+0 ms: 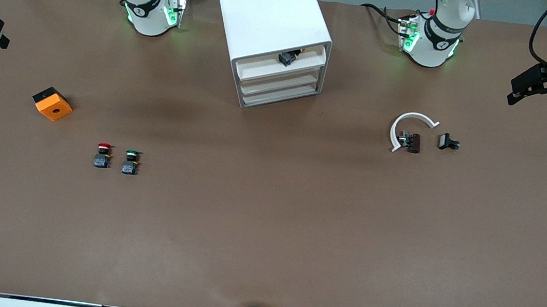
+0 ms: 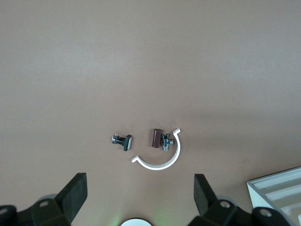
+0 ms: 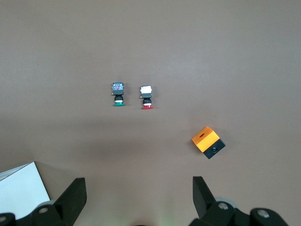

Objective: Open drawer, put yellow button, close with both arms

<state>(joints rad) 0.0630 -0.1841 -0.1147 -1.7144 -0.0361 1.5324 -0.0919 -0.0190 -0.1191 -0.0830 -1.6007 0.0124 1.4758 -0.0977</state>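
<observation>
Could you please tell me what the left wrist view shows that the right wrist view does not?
Only the left wrist view: the white curved clip, two small metal-and-dark parts, and the open left pincer. Only the right wrist view: the red button, green button, orange box, and the open right pincer. Both: brown table and a cabinet corner.

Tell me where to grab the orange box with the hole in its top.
Grip the orange square box with a black base across two opposite flat side walls, coming straight down from above. It sits turned diagonally, so the open right gripper should probably rotate to match its edges.
</observation>
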